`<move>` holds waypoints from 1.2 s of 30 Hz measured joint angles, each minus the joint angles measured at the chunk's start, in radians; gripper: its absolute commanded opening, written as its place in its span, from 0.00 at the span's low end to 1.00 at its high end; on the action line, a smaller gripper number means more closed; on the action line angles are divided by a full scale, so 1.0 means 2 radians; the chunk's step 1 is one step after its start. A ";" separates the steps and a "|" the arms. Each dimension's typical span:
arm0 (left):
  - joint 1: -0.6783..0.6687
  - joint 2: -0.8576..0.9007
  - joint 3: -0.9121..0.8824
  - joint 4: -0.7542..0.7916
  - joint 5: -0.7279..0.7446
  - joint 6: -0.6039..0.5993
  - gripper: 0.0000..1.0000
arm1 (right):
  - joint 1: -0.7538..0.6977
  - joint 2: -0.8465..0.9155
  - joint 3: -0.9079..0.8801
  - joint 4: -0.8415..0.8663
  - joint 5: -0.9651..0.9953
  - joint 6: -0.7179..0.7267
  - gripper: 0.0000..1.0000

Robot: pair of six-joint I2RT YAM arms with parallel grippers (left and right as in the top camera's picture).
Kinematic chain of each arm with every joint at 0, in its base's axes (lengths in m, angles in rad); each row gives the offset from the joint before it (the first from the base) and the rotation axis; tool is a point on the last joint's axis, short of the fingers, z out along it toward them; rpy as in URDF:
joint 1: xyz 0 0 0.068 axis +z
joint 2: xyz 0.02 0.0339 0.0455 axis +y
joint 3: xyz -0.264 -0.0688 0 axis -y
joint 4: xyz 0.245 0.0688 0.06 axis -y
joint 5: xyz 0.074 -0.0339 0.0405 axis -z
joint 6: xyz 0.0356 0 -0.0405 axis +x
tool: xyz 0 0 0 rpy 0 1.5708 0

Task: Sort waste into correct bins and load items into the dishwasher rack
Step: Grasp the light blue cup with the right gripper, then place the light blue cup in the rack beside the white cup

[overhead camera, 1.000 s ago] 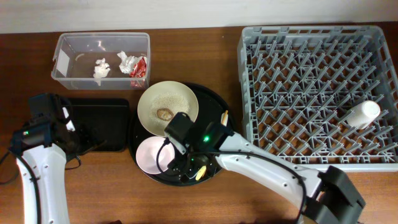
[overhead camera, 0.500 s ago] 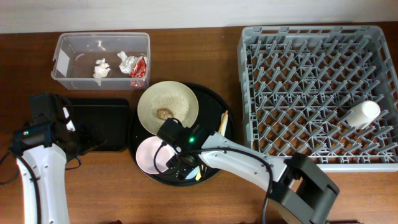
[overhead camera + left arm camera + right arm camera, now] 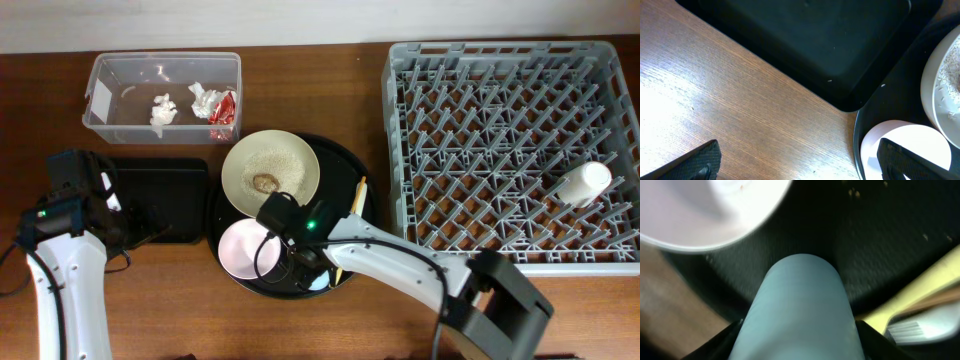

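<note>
Landmark: round black tray point(image 3: 338, 170), mid-table.
Right gripper point(image 3: 303, 262): over the tray's near part, fingers closing on both flanks of the light blue cup point(image 3: 799, 305).
Small pink bowl point(image 3: 245, 248): near-left part of the tray, just beside the cup.
Large cream bowl point(image 3: 270, 165): far-left part, overhanging the tray's rim; holds pale grains and a brown lump point(image 3: 264, 183).
Yellow knife point(image 3: 920, 292), chopsticks point(image 3: 357, 195): right part of the tray, crowding the gripper.
Left gripper point(image 3: 800, 162): fingers spread wide, nothing between them, over bare wood left of the tray.
Shallow black tray point(image 3: 790, 45): rounded corner just beside the tray's left rim.
Clear tub point(image 3: 130, 125): far-left of the tray, apart; holds tissue wads point(image 3: 163, 108) and red wrapper point(image 3: 225, 112).
Dishwasher rack point(image 3: 392, 130): left wall just right of the tray; white cup point(image 3: 583, 184) at its right side.
Open room: bare table along the tray's near rim.
</note>
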 measured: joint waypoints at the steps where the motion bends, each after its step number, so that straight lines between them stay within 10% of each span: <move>1: 0.000 0.000 0.000 0.000 0.000 0.000 0.99 | 0.000 -0.008 0.010 -0.010 0.000 0.000 0.62; 8: 0.000 0.000 0.000 -0.001 0.000 0.000 0.99 | -0.082 -0.053 0.121 -0.114 -0.003 -0.002 0.62; 23: 0.000 0.000 0.000 -0.003 0.004 0.000 0.99 | -0.699 -0.046 0.260 -0.058 0.001 -0.035 0.54; 36: 0.000 0.000 0.000 -0.017 0.003 0.000 0.99 | -0.734 0.111 0.261 0.031 -0.002 -0.040 0.59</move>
